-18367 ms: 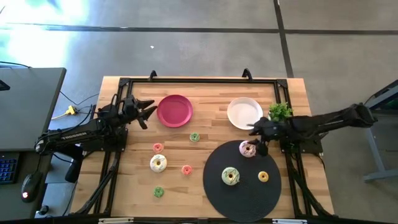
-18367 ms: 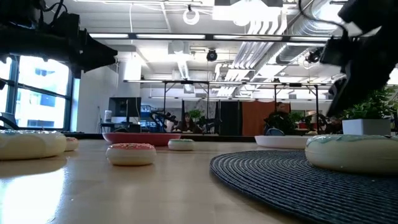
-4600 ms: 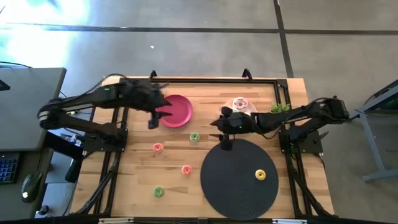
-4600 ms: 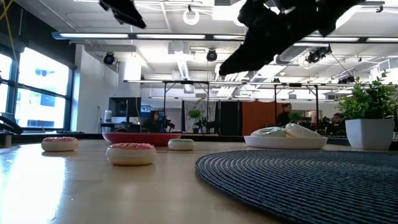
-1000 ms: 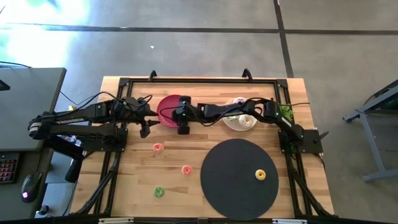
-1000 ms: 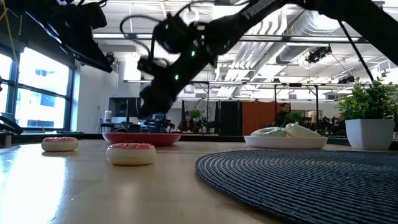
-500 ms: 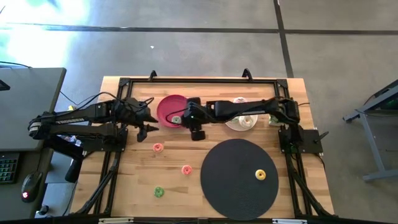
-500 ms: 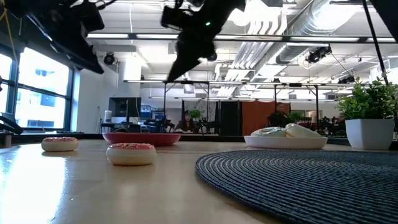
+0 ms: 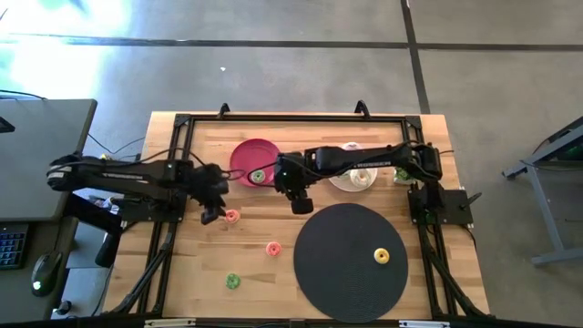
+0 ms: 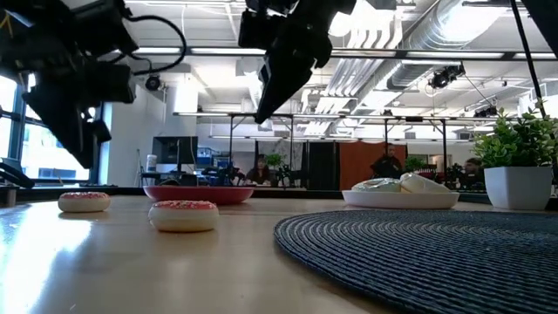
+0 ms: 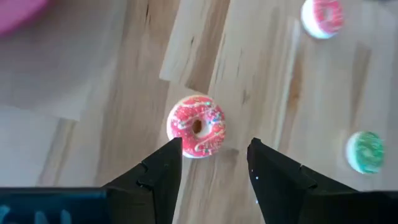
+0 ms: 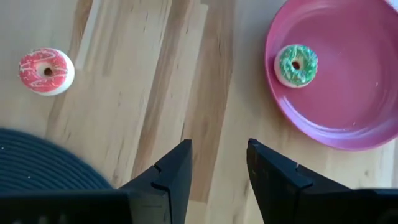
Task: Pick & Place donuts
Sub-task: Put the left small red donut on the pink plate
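Note:
My left gripper (image 9: 212, 210) hovers open just left of a small pink donut (image 9: 231, 216) that lies flat on the wood. In the left wrist view the donut (image 11: 196, 126) sits just ahead of the open fingers (image 11: 214, 155). My right gripper (image 9: 300, 199) is open over bare wood between the pink plate (image 9: 248, 155) and the black mat (image 9: 353, 264). A small green donut (image 12: 296, 65) lies in the pink plate (image 12: 354, 93). Further small donuts lie on the table: one orange-pink (image 9: 273, 248), one green (image 9: 232, 281), one yellow (image 9: 383, 256) on the mat.
A white plate (image 9: 344, 180) at the far right holds larger frosted donuts, beside a potted plant (image 9: 412, 166). The round black mat fills the near right. In the low view both arms hang above the table: left (image 10: 74, 105), right (image 10: 283, 61). Bare wood lies near left.
My right gripper has drawn back from above the pink plate toward the near-right, over bare wood; the green donut now shows lying in the plate. My left gripper has swung from beside the pink plate toward the near edge, arriving next to the small pink donut.

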Controlling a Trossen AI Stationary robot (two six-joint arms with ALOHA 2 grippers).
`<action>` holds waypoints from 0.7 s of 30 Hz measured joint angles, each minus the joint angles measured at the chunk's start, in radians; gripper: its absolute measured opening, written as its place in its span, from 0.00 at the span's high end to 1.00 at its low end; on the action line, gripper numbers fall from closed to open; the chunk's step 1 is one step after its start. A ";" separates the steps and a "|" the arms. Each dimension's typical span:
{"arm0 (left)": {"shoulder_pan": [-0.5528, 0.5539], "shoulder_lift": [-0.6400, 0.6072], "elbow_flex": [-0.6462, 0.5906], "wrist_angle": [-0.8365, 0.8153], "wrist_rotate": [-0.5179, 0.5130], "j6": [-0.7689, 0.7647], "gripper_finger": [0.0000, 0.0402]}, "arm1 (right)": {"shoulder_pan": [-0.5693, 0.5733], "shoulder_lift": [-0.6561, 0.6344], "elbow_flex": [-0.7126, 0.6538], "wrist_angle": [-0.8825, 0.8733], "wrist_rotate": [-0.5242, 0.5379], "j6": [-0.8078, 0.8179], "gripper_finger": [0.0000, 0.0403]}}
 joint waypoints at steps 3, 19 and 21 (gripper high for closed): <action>-0.036 0.053 -0.023 0.043 -0.050 -0.024 0.57 | -0.001 0.000 0.000 0.003 0.000 -0.010 0.65; -0.074 0.254 -0.039 0.190 -0.153 -0.025 0.62 | 0.000 0.000 0.000 0.016 0.000 -0.009 0.65; -0.074 0.260 -0.039 0.192 -0.150 -0.025 0.68 | 0.000 0.000 0.000 0.016 0.000 -0.010 0.65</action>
